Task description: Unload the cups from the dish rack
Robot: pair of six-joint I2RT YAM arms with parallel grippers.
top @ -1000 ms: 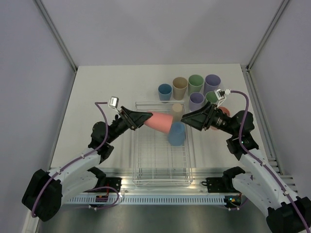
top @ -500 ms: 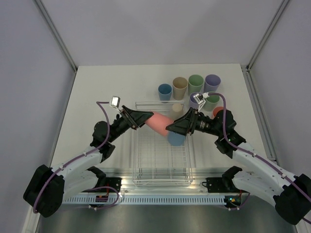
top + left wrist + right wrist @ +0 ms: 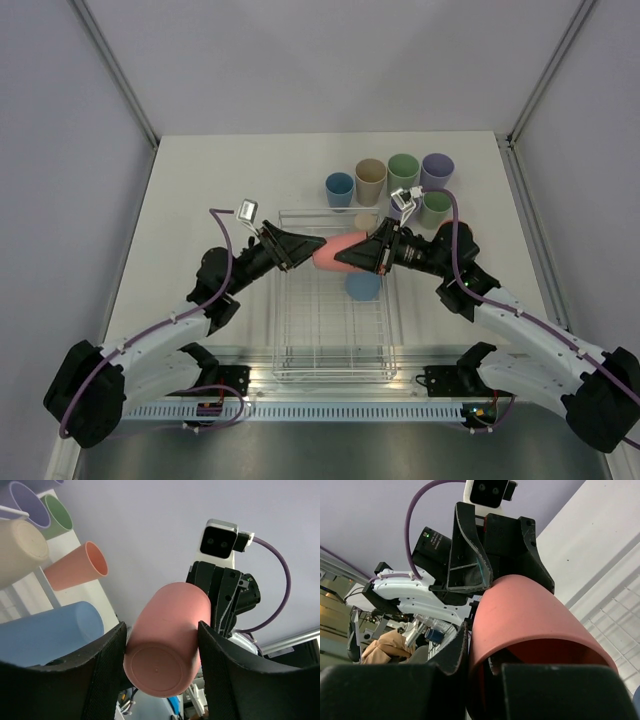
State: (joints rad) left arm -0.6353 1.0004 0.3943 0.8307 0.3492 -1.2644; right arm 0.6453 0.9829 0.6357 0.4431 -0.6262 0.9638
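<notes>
Unloaded cups (image 3: 403, 170) are stood at table (image 3: 220, 180) far edge | coral cup (image 3: 333, 250) is clamped by left gripper (image 3: 316, 248) over dish rack (image 3: 300, 340) far end — rim is straddled by right gripper (image 3: 347, 258), closure unclear | blue cup (image 3: 363, 286), beige cup (image 3: 365, 221) — not yet unracked

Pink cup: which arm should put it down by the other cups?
Probably right. The right gripper straddles the rim of the pink cup, and the standing cups sit on that arm's side. The left gripper holds its base.
</notes>
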